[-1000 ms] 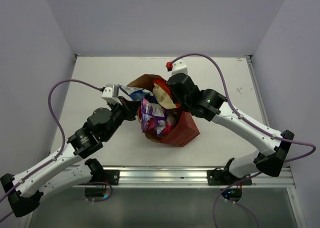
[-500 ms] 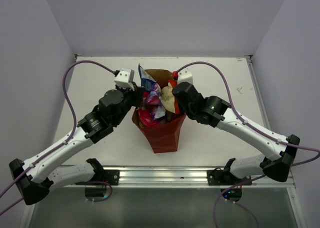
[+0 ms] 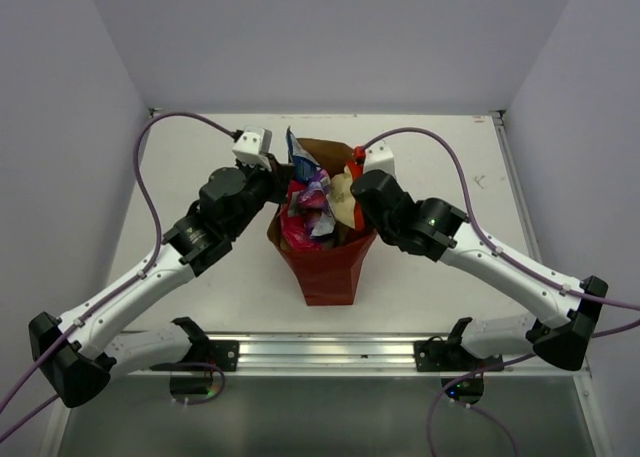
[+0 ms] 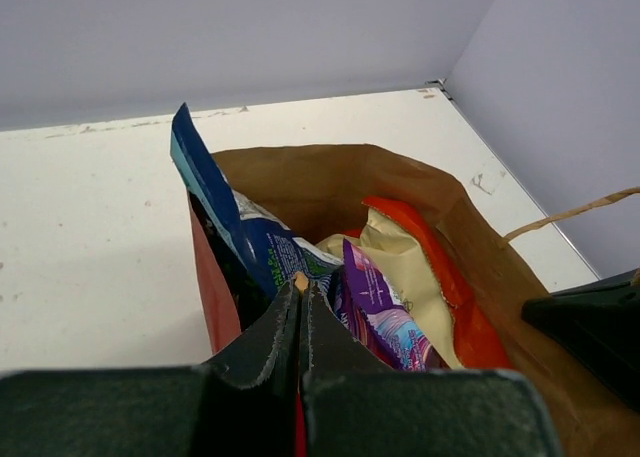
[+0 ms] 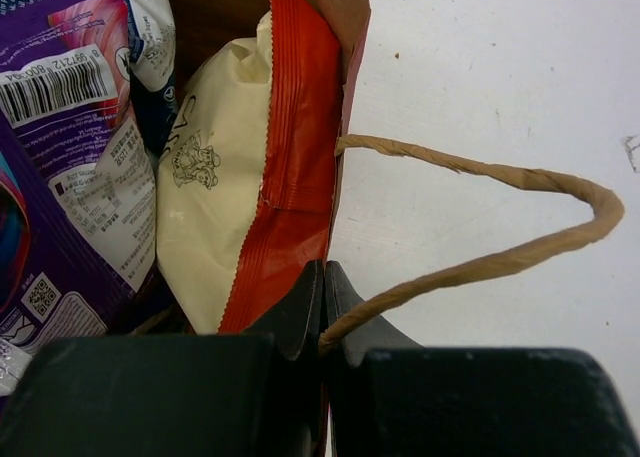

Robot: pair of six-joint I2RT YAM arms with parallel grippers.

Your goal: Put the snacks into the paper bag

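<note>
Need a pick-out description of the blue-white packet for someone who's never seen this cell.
Find the red paper bag standing upright at the centre of the top view, its mouth stuffed full. The blue-white packet is at the mouth's far-left corner, near the left hand. It alone pokes above the rim as a pointed blue tip; the purple packet and orange-red packet beside it sit lower.

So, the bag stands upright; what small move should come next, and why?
Probably open the left gripper first, while the right gripper holds the rim. The paper bag stands upright with the packets inside, both grippers shut on its rim. The blue-white packet sticks up above the rim beside the left gripper, so a freed left gripper could push it down.
</note>
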